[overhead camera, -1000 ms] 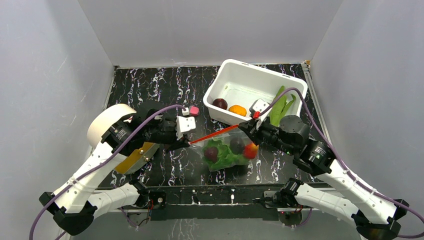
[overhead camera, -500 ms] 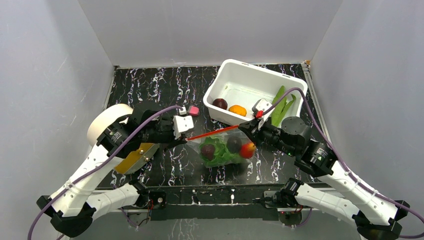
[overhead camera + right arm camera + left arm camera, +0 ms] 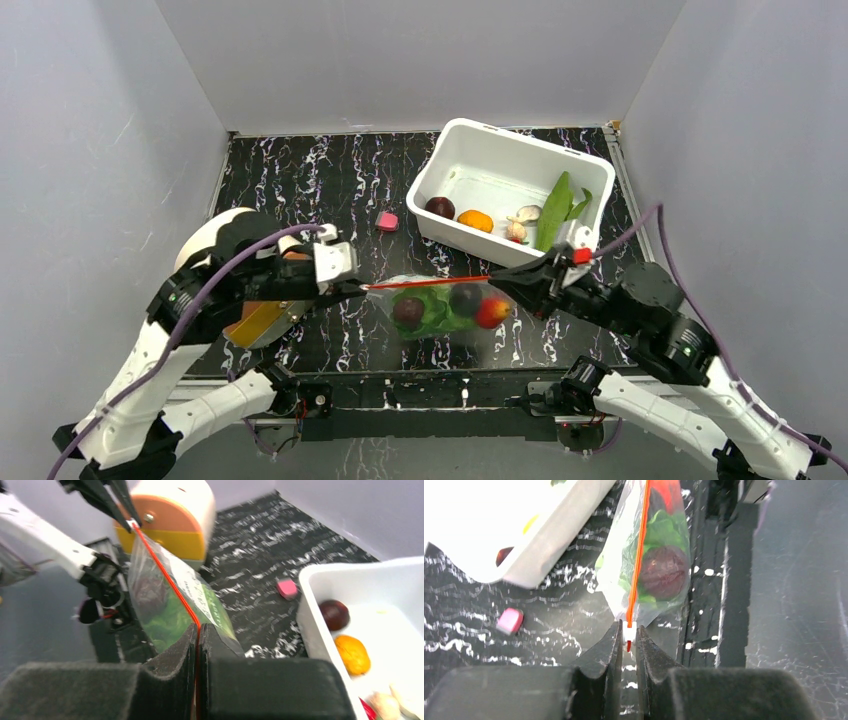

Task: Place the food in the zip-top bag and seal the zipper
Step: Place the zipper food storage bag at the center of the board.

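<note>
The clear zip-top bag (image 3: 440, 308) hangs off the table between my two grippers, its orange-red zipper (image 3: 428, 283) stretched taut. Inside show the pale-green cabbage (image 3: 437, 312), two dark purple rounds (image 3: 408, 311) and the red-and-yellow fruit (image 3: 491, 313). My left gripper (image 3: 358, 290) is shut on the white zipper slider (image 3: 629, 632) at the bag's left end. My right gripper (image 3: 497, 281) is shut on the zipper's right end (image 3: 198, 625). The bag also shows in the right wrist view (image 3: 165, 600).
The white tub (image 3: 470, 150) stands at back right, holding a purple round (image 3: 439, 207), an orange piece (image 3: 475, 220), mushrooms (image 3: 522, 222) and green pods (image 3: 555, 208). A small pink piece (image 3: 385, 221) lies on the black mat. An orange-and-white tape dispenser (image 3: 172, 522) sits behind my left arm.
Both grippers have risen a little with the bag lifted and carried along. The right arm has shifted a little toward the near edge, uncovering the mushrooms.
</note>
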